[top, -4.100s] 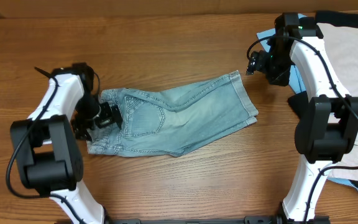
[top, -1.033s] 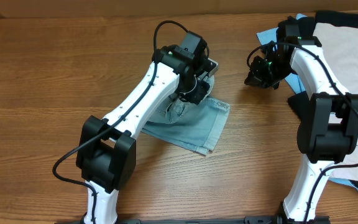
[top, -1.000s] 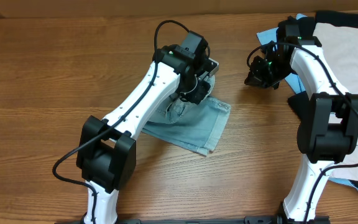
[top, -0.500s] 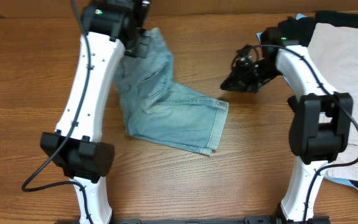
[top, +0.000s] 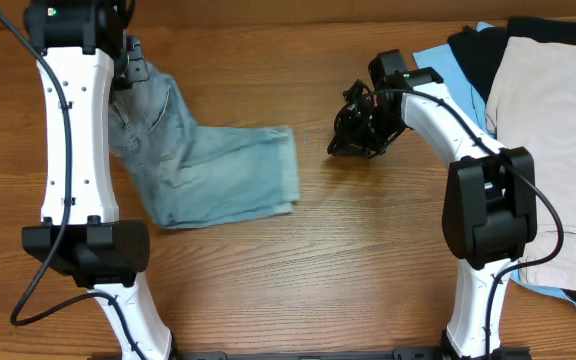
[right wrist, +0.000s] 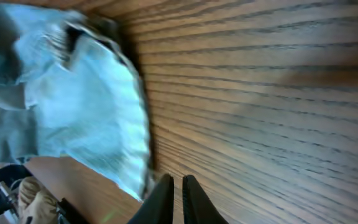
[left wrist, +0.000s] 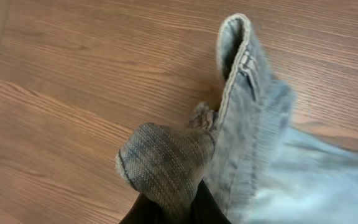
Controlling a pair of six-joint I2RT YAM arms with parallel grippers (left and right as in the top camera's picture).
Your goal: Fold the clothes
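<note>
The faded light-blue denim shorts (top: 208,170) lie partly spread left of the table's centre, with one end lifted toward the far left corner. There my left gripper (top: 130,62) is shut on a bunched piece of the waist end. In the left wrist view that denim fold (left wrist: 166,162) bulges out from between the dark fingers (left wrist: 142,214), and the hem (left wrist: 241,56) hangs beyond it. My right gripper (top: 340,143) hovers over bare wood, just right of the shorts' leg edge. Its fingers (right wrist: 160,190) are almost together and hold nothing. The shorts (right wrist: 86,93) show blurred to their upper left.
A heap of other garments sits at the right edge: a large beige one (top: 553,150), a black one (top: 478,50) and a sky-blue one (top: 438,62). The right arm's base (top: 488,215) stands beside the heap. Wooden tabletop (top: 368,260) surrounds the shorts.
My left arm has swung from the table's centre to the far left corner, dragging the shorts leftward and opening them out. My right gripper has moved left, away from the heap.
</note>
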